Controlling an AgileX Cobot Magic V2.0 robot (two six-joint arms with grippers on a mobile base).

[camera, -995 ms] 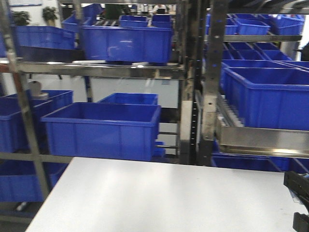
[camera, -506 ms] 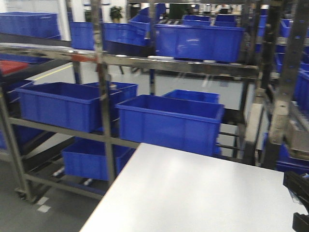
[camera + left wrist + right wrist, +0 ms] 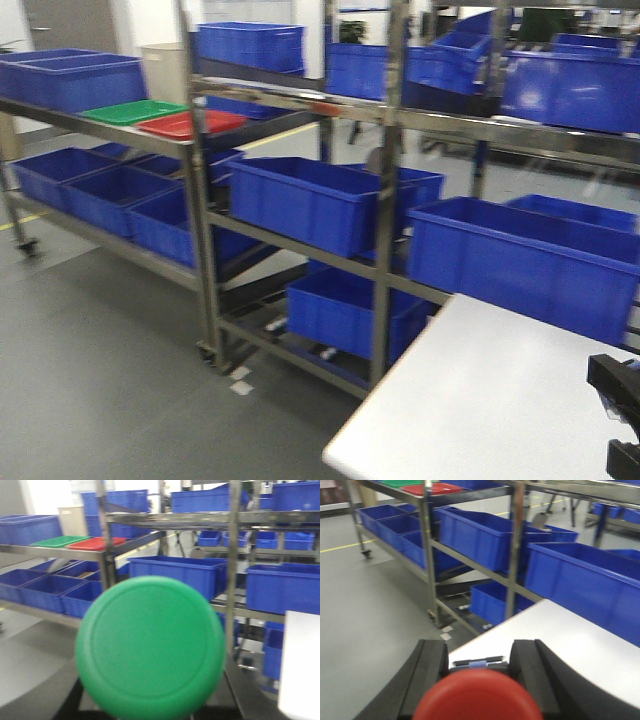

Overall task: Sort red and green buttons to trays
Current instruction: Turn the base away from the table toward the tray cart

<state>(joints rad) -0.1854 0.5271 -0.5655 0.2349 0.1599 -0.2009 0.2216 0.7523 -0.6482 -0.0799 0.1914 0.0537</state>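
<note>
**Operator:** Which way do the buttons point?

**Observer:** In your left wrist view the green button (image 3: 150,647) turns its round cap flat to the lens. Its long axis therefore runs straight away from you, along the line of sight. The cap is smooth plastic with a low ring near its edge, and it covers the body behind it completely. In your right wrist view the red button (image 3: 477,696) also shows you its cap. This is a smooth dome, cut off by the lower border, and its body is hidden too.

**Operator:** And the grippers?

**Observer:** The right gripper (image 3: 479,651) is closed to the width of the red button. Its two black curved fingers (image 3: 427,675) stand close on both sides and hold it. For the left gripper you cannot tell, because the green cap hides the fingers. Only dark blurred shapes show at the lower border.

**Operator:** What is beyond them?

**Observer:** First you see the flat white table (image 3: 480,400), cut off by the frame, and the grey floor (image 3: 100,350). Then come the steel racks (image 3: 200,200) with deep blue crates (image 3: 305,200) of glossy plastic. Farthest away, the green tray (image 3: 132,112) and the red tray (image 3: 190,123) lie side by side on the top shelf of the left rack, well apart from both buttons. Both trays are shallow and glossy. A cream tub (image 3: 160,70) stands behind them. This far part is blurred, so you cannot tell whether the trays touch each other.
</note>
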